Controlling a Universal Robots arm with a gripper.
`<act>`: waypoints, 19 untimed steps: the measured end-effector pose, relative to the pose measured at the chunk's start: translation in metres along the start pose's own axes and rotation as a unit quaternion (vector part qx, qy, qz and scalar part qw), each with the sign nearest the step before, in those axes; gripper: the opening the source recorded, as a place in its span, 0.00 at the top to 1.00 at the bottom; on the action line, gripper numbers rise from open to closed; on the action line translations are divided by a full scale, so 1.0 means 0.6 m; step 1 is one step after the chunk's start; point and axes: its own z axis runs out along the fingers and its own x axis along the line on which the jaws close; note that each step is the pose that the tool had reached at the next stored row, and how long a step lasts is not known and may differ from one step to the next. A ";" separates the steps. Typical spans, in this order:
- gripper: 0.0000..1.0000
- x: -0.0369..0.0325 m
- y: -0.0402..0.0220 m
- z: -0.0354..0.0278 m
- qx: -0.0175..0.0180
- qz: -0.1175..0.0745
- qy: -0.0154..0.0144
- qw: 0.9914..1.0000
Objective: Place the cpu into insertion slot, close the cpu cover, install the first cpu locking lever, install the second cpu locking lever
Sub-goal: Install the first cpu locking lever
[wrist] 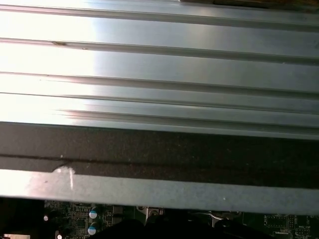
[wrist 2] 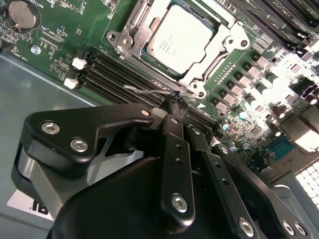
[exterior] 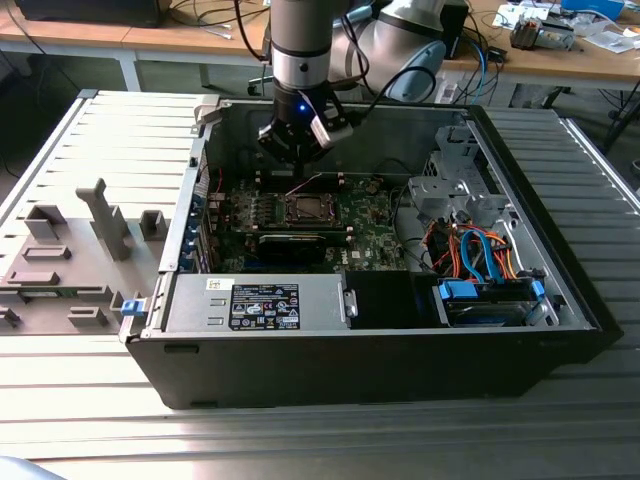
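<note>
You had the cpu [wrist 2: 179,35] seated under the cpu cover [wrist 2: 197,74], and the gripper [wrist 2: 174,102] pinched shut on a locking lever [wrist 2: 149,91], needing a careful hook-down.

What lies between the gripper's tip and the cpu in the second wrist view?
In the second wrist view, a thin wire locking lever and the cpu cover frame's edge lie between the gripper and the cpu.

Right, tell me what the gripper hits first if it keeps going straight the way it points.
Probably the thin wire locking lever beside the cpu cover: in the second wrist view the gripper tips sit right at it, the green motherboard behind. Depth is hard to judge.
</note>
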 end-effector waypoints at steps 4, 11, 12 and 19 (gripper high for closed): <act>0.89 0.000 0.000 0.002 0.000 0.000 0.000 1.000; 0.89 0.000 0.000 0.005 0.000 0.000 0.000 1.000; 0.89 0.000 0.000 0.005 0.000 0.000 0.000 1.000; 0.89 0.000 0.000 0.008 0.000 0.000 0.000 1.000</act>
